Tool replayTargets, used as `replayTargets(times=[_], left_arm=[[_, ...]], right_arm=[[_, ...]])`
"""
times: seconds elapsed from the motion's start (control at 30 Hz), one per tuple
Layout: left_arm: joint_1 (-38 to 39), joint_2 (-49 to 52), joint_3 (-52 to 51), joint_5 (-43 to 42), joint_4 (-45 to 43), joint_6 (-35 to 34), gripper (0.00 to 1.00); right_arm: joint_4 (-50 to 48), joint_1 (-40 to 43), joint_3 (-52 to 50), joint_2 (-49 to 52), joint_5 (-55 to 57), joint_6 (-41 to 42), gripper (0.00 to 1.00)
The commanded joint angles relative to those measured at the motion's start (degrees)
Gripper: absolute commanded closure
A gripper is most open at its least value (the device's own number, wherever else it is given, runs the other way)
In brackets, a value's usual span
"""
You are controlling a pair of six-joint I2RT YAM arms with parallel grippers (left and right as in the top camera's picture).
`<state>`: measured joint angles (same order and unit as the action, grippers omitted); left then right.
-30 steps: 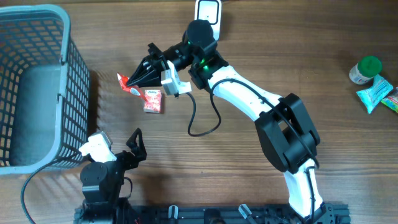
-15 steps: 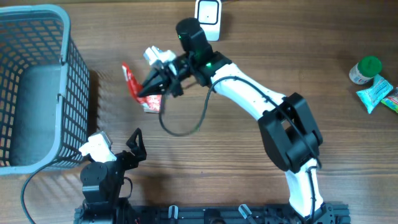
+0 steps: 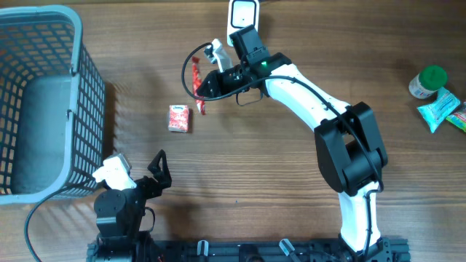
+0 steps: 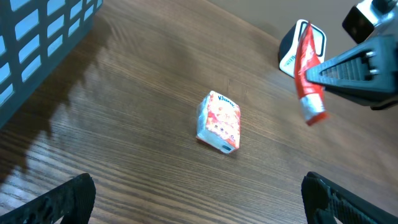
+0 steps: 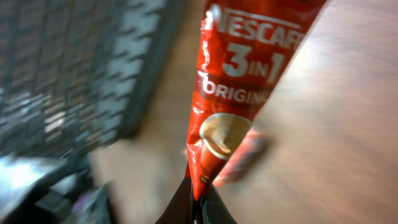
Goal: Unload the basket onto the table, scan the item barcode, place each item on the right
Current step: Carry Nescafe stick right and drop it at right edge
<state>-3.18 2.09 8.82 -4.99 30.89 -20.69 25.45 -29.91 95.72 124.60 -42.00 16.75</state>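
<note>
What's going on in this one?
The right hand is shut on a red Nescafe sachet, holding it off the table near the white scanner at the far edge. The left hand sits open near the basket, holding nothing. A tissue pack lies on the table.

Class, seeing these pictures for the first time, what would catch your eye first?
The red Nescafé 3-in-1 sachet, pinched in the right gripper near the white scanner at the far edge. Then the small tissue pack lying on the table, right of the grey basket.
</note>
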Motion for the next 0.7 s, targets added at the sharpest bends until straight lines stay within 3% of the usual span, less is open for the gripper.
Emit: replayTargets(times=[0.0,0.13,0.37,0.67], left_arm=[[-0.4,-0.2,-0.3,0.5,-0.1,0.5,0.0],[-0.4,-0.2,-0.3,0.5,-0.1,0.5,0.0],[-0.4,-0.2,-0.3,0.5,-0.1,0.5,0.0],[-0.4,-0.2,-0.3,0.5,-0.1,0.5,0.0]], right_arm=[[-1.7,1.2,1.2,-0.7,21.0,6.0,0.95],[-5.6,2.8,3.3,-0.7,28.8,9.1,0.95],[-13.9,4.9,8.6,2.0,32.6,15.3,0.95],[-17.5,5.6,15.2,11.1,30.7,26.7,0.95]])
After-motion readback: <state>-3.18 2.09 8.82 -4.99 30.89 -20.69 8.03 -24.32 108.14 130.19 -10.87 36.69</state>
